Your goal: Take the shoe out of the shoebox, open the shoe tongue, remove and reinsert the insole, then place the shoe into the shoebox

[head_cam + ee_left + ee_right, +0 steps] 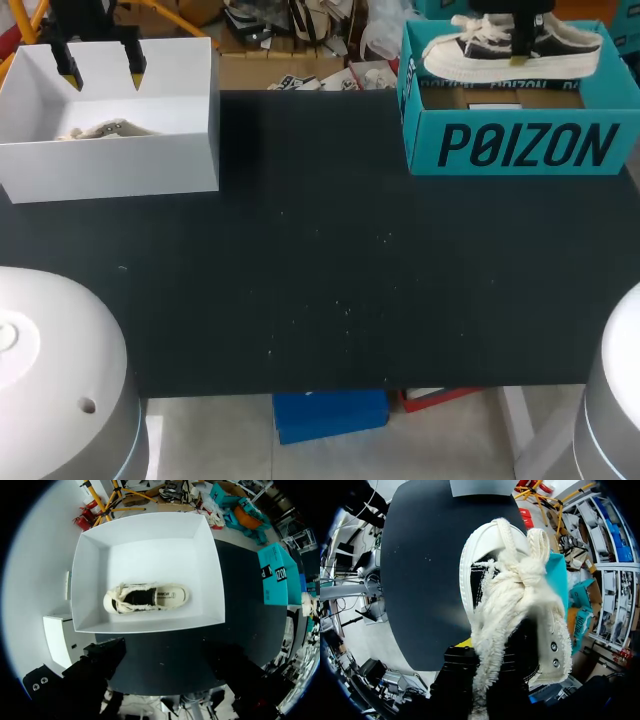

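Sneaker (470,52) hangs just above the teal shoebox (520,145) at far right, clamped by the fingers of the right gripper (520,45). The left gripper (102,72), fingers apart, hovers over the white box (110,160) at far left. This looks like the lifting-out step; next it needs lowering onto the surface (320,250), clear of the box.

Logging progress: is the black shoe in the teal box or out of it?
Out. The right gripper holds the black shoe above the rim of the teal box, and the box's floor shows beneath it.
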Action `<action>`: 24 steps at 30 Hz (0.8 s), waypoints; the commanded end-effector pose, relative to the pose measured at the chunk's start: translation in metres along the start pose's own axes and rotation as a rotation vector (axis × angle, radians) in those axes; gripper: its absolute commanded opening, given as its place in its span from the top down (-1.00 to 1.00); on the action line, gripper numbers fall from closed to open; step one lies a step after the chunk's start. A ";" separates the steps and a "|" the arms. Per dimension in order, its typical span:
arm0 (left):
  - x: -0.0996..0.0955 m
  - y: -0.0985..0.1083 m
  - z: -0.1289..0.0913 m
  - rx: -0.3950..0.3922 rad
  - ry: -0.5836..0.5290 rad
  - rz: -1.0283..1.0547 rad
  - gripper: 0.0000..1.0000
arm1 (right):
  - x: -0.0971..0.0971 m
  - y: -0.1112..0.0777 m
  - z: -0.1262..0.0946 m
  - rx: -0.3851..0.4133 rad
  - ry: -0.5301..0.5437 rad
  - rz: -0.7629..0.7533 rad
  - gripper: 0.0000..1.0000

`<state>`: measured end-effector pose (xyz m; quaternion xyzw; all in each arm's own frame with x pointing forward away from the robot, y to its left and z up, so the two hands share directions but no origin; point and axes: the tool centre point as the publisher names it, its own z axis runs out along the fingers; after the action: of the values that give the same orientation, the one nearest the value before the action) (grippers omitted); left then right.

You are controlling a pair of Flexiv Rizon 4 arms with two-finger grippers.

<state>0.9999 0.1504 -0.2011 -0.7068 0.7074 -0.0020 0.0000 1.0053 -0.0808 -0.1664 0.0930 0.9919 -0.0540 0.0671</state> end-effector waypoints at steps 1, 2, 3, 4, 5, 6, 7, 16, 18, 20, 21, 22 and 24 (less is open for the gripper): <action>0.000 0.000 0.000 -0.001 -0.001 -0.001 -1.00 | 0.093 0.023 -0.036 0.010 -0.290 0.012 1.00; 0.000 0.000 0.000 -0.001 -0.001 -0.001 -1.00 | 0.102 0.031 -0.034 0.012 -0.296 0.015 1.00; 0.000 0.000 0.000 -0.001 -0.001 -0.001 -1.00 | 0.111 0.039 -0.031 0.024 -0.299 0.024 1.00; 0.000 0.000 0.000 -0.001 -0.001 -0.001 -1.00 | 0.119 0.046 -0.029 0.025 -0.308 0.035 1.00; 0.000 0.000 0.000 -0.001 -0.001 -0.001 -1.00 | 0.127 0.054 -0.027 0.028 -0.319 0.043 1.00; 0.000 0.000 0.000 -0.001 -0.001 -0.001 -1.00 | 0.135 0.062 -0.025 0.036 -0.324 0.048 1.00; 0.000 0.000 0.000 -0.001 -0.001 -0.001 -1.00 | 0.143 0.070 -0.023 0.031 -0.330 0.052 1.00; 0.000 0.000 0.000 -0.001 -0.001 -0.001 -1.00 | 0.207 0.141 0.000 0.001 -0.330 0.042 1.00; 0.000 0.000 0.000 -0.001 -0.001 -0.001 -1.00 | 0.219 0.155 0.007 -0.009 -0.328 0.031 1.00; 0.000 0.000 0.000 -0.001 -0.001 -0.001 -1.00 | 0.228 0.168 0.016 -0.013 -0.325 0.010 1.00; 0.000 0.000 0.000 -0.001 -0.001 -0.001 -1.00 | 0.232 0.174 0.021 -0.014 -0.321 0.000 1.00; 0.000 0.000 0.000 -0.001 -0.001 -0.001 -1.00 | 0.235 0.179 0.025 -0.014 -0.316 -0.008 1.00; 0.000 0.000 0.000 -0.001 -0.001 -0.001 -1.00 | 0.240 0.189 0.033 -0.016 -0.309 -0.017 1.00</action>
<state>0.9999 0.1505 -0.2011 -0.7068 0.7074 -0.0020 0.0000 0.8131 0.1214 -0.2340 0.0747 0.9806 -0.0500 0.1743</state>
